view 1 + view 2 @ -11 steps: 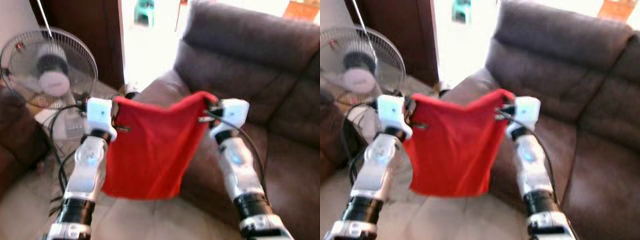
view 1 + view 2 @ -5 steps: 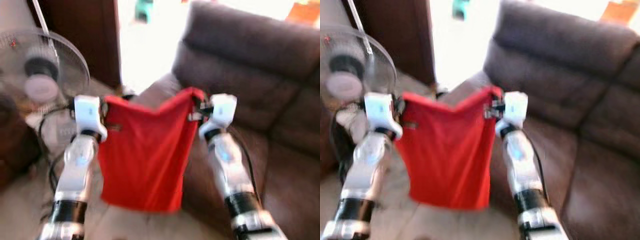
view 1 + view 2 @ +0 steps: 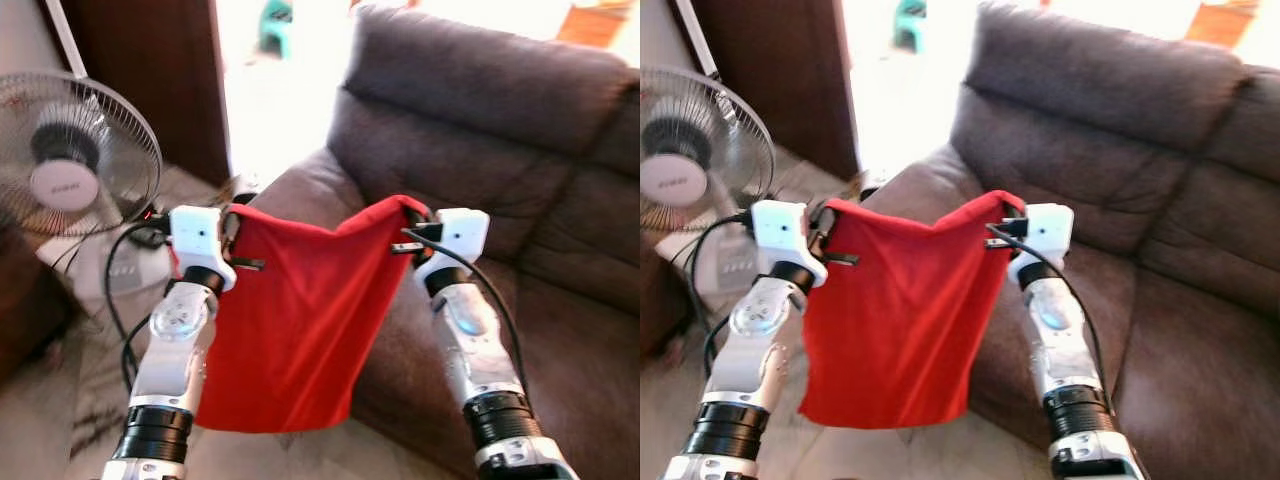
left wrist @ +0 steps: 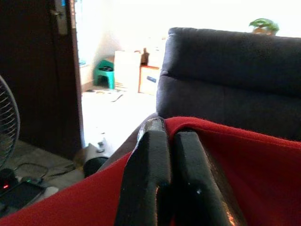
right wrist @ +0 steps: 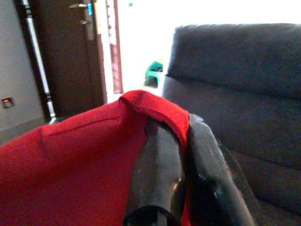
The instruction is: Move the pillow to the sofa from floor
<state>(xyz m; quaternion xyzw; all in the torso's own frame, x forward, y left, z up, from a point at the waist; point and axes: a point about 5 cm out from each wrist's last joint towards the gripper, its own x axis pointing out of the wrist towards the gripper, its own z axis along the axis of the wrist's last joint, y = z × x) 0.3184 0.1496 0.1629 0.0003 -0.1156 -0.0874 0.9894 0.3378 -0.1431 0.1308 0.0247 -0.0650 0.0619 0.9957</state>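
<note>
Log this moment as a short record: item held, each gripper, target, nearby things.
item held: red pillow, hanging limp in the air between both arms
left gripper: shut on the pillow's upper left corner
right gripper: shut on the upper right corner
target: brown sofa, ahead and to the right, pillow not yet on it
nearby: standing fan on the left, bright open doorway behind

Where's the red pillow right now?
The flat red fabric pillow hangs between left gripper and right gripper, before the brown sofa's armrest.
</note>
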